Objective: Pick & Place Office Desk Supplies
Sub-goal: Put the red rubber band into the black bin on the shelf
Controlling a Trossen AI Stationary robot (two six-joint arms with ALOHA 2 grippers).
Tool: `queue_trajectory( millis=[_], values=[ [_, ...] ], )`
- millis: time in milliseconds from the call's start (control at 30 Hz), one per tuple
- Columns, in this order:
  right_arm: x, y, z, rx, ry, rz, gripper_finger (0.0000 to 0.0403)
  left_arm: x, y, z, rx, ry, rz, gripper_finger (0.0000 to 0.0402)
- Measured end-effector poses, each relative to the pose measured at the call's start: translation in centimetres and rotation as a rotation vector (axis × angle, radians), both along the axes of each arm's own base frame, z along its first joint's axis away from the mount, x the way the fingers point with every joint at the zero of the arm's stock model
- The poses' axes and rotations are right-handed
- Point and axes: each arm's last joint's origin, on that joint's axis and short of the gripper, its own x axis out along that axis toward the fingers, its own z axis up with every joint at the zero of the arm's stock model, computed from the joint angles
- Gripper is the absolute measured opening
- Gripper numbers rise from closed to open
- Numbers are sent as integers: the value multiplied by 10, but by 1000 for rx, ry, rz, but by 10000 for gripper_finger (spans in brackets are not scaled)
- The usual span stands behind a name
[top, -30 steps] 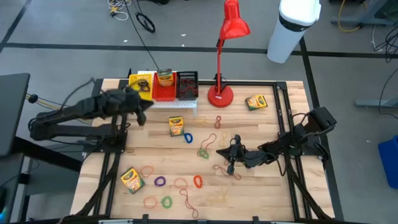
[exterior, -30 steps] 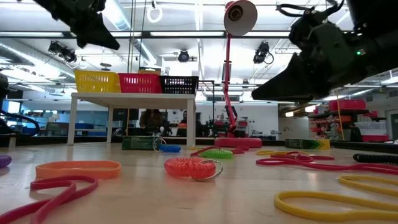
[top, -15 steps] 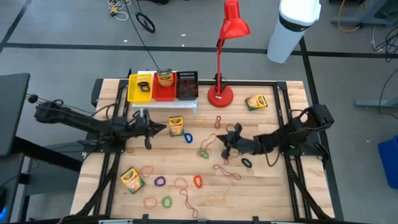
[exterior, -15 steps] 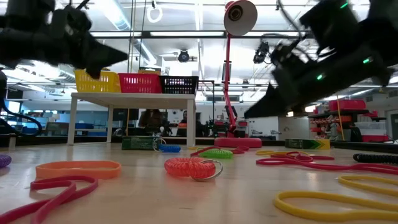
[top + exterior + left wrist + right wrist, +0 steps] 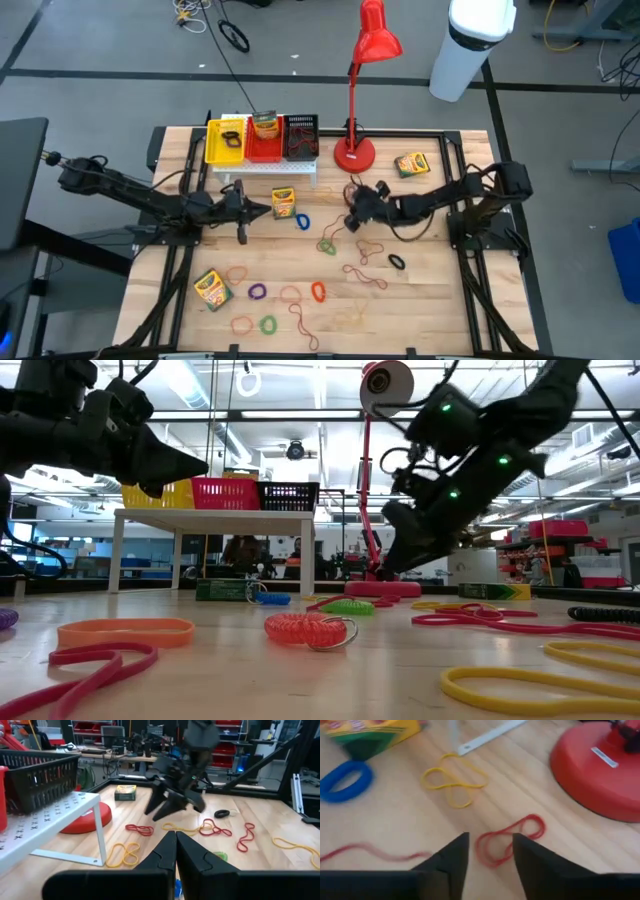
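Three green-and-yellow crayon boxes lie flat on the wooden table point(image 5: 283, 202), point(image 5: 411, 164), point(image 5: 211, 287). Rubber-band loops in several colours are scattered across its near half. My left gripper point(image 5: 266, 208) points level at the middle box, shut and empty, stopping just short of it. My right gripper point(image 5: 350, 210) slants down, open, near the lamp base. In the right wrist view its fingers point(image 5: 490, 852) stand on either side of a red rubber band point(image 5: 512, 840) that lies flat on the wood, and they touch nothing.
The red lamp's base point(image 5: 354, 153) stands just beyond my right gripper. A white perforated rack point(image 5: 290, 172) carries yellow, red and black bins at the far left. A blue coil point(image 5: 342, 780) and a yellow band point(image 5: 452, 782) lie close by, and a black band point(image 5: 397, 262) further right.
My left gripper has come down from beside the bins toward the near edge and levelled out, pointing at the middle crayon box. My right gripper has moved toward the far edge and tipped nose down, over the red band near the lamp base.
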Motion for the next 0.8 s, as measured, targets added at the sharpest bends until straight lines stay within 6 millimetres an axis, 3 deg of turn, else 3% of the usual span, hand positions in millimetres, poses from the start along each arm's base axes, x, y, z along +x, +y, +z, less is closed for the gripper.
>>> queue_trajectory(
  millis=[133, 267, 633, 800],
  values=[
    [-1, -22, 0, 59, -1, -46, 205, 0, 0, 0, 2, 3, 0, 10],
    [-2, -38, -4, 108, 1, -87, 208, 0, 0, 0, 2, 4, 0, 10],
    [0, -42, -25, 132, 48, -99, 168, 0, 0, 0, 4, 5, 0, 10],
    [0, -42, -24, 123, 46, -91, 126, 0, 0, 0, 4, 5, 0, 10]
  ],
)
